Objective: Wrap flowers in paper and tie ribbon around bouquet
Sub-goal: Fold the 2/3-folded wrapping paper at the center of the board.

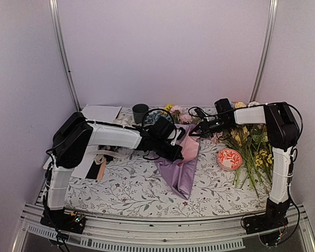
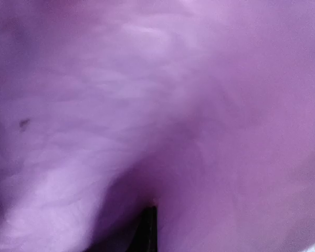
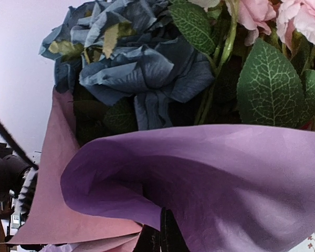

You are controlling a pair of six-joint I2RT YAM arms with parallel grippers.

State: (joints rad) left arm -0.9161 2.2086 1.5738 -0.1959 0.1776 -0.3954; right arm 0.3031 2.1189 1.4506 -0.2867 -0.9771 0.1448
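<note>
Bouquet [image 1: 181, 160]: mid-bench [image 1: 131, 186], lilac cone, blooms at the far end.
Flowers [image 3: 147, 68]: blue head, pink blooms, leaves above the paper [image 3: 231, 184] rim.
Left fingers [image 2: 149, 231]: pinched on the paper's left side.
Right fingers [image 3: 168, 237]: pinched on its far rim.

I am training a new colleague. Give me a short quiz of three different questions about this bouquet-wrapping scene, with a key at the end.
1. True or false: the right claw is shut on the edge of the lilac-purple wrapping paper.
2. In the right wrist view, which flower stands furthest left? A: a pink bloom. B: the blue hydrangea-like flower head. C: a yellow bloom.
3. Fill in: in the top view, the round red patterned bowl lies on the robot's ____ side of that paper.

Key: 1 true; 2 B; 3 right.
</note>
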